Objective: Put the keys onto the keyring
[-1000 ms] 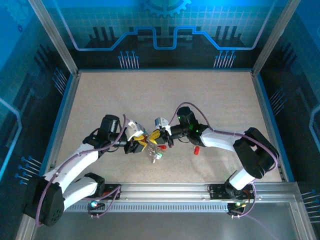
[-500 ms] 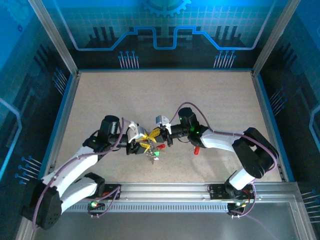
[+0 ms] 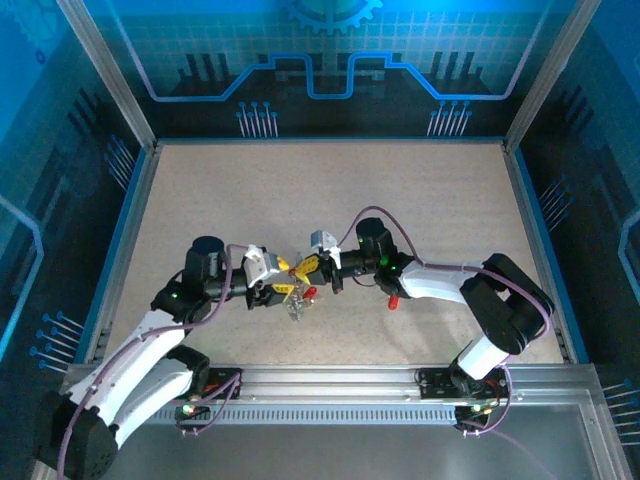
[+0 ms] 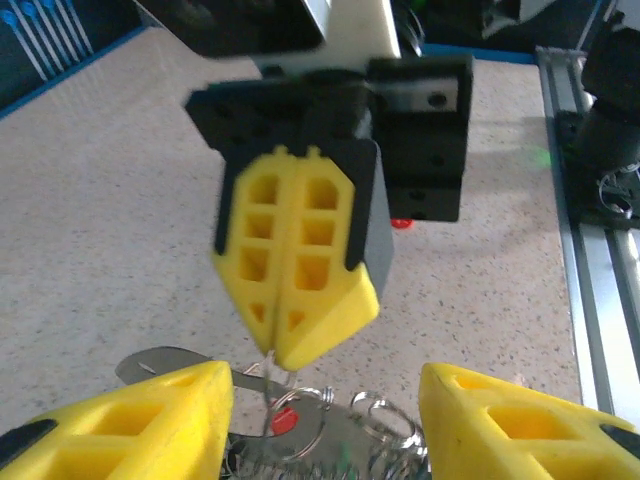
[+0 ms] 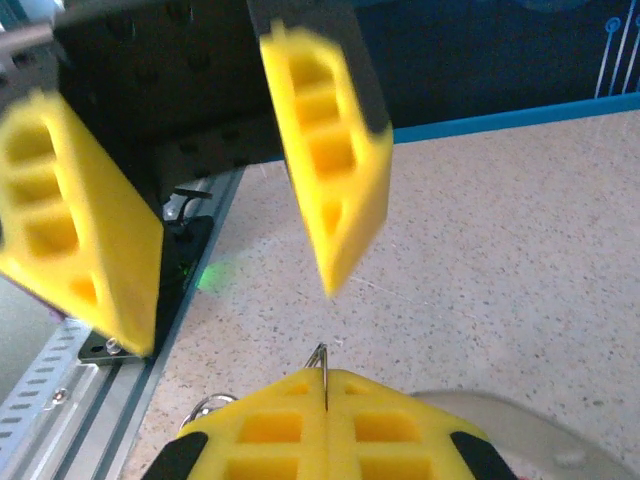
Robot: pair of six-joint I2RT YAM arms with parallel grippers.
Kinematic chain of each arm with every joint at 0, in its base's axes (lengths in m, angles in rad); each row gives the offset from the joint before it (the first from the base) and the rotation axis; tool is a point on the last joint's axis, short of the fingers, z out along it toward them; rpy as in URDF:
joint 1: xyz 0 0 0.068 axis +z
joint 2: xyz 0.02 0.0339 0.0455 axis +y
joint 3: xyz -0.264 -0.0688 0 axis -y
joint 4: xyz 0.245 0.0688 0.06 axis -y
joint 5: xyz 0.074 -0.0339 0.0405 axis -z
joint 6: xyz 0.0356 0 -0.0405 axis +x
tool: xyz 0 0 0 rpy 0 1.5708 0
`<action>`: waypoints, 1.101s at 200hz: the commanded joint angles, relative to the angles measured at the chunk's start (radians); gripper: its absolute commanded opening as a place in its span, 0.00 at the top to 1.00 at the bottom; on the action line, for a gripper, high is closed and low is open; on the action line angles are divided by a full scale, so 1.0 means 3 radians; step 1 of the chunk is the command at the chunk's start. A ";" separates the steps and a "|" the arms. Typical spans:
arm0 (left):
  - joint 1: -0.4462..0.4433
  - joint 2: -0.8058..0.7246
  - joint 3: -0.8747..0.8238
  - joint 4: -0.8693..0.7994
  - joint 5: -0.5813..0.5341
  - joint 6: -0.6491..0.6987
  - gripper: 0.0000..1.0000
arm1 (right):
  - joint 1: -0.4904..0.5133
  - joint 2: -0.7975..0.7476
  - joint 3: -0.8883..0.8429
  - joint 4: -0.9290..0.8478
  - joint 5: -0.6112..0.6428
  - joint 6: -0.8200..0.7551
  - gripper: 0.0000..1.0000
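My right gripper (image 3: 303,268) is shut on the top edge of the thin keyring (image 4: 268,372), whose wire sticks up between the yellow pads (image 5: 321,366). Under it hangs a bunch of small rings and keys (image 4: 330,445), one with a red head (image 4: 284,421). My left gripper (image 4: 322,402) stands open, a yellow finger on either side of that bunch; I cannot tell if a finger touches it. From above, the bunch (image 3: 296,302) dangles just below the two meeting grippers. A loose red key (image 3: 393,298) lies on the table beside the right arm.
The speckled table (image 3: 330,190) stretches free behind the arms. A metal rail (image 3: 340,380) runs along the near edge, close below the grippers. Blue walls and metal posts fence in the sides and the back.
My left gripper has opened wider and has risen and turned a little. The right gripper and the hanging bunch have stayed almost where they were.
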 commanded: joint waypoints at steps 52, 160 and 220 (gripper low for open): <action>0.0352 -0.0079 0.0137 -0.0520 -0.0237 -0.0338 0.66 | 0.0004 -0.0025 -0.0065 0.0061 0.0080 -0.0092 1.00; 0.0226 0.0640 0.0329 -0.0291 0.0307 0.0330 0.63 | 0.0009 0.0003 -0.0009 -0.0028 0.0041 -0.0181 1.00; 0.0119 0.0866 0.0407 -0.0288 0.0329 0.0501 0.67 | 0.0019 -0.0005 0.0014 -0.0070 0.0039 -0.0217 1.00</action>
